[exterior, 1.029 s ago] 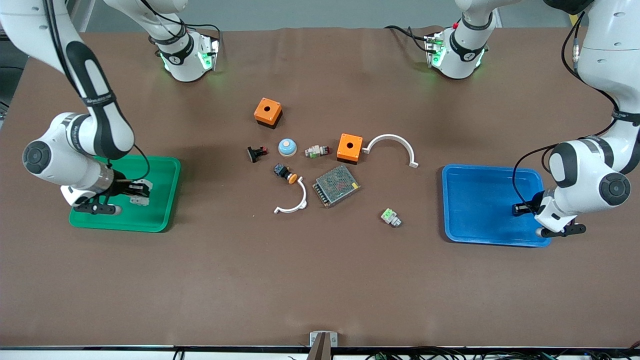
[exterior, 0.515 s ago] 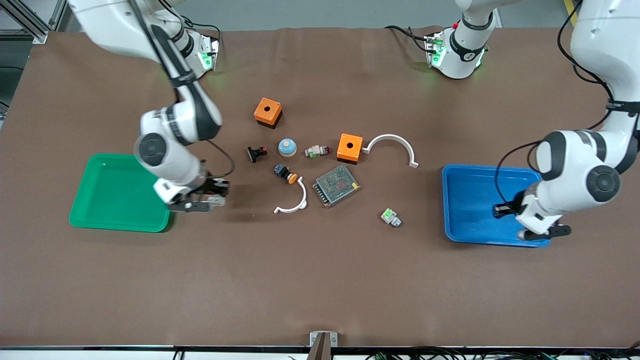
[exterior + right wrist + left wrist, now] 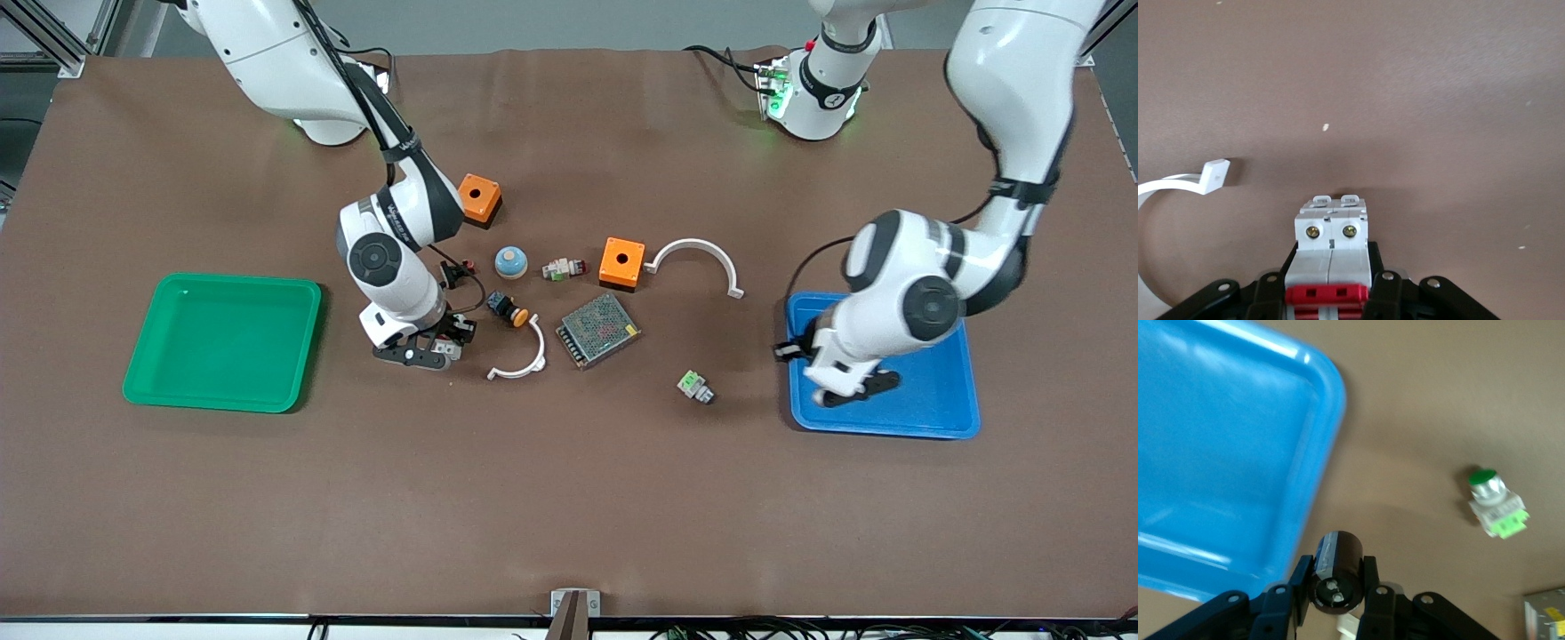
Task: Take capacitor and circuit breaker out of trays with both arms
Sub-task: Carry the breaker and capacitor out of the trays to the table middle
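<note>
The capacitor (image 3: 1337, 572) is gripped in the left hand (image 3: 1336, 600) over the blue tray's (image 3: 933, 418) edge; the circuit breaker (image 3: 1331, 257) is gripped in the right hand (image 3: 442, 347) over the table (image 3: 569, 498). Next, I think, both must be lowered and released.

Both trays (image 3: 222, 391) at table ends, parts (image 3: 598, 331) between.

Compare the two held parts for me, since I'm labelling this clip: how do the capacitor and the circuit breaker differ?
The capacitor is a small black cylinder; the circuit breaker is a white-grey block with a red band. The left gripper holds the capacitor at the blue tray's edge; the right gripper holds the breaker over bare table beside a white curved piece. Both are clamped and out of their trays.
</note>
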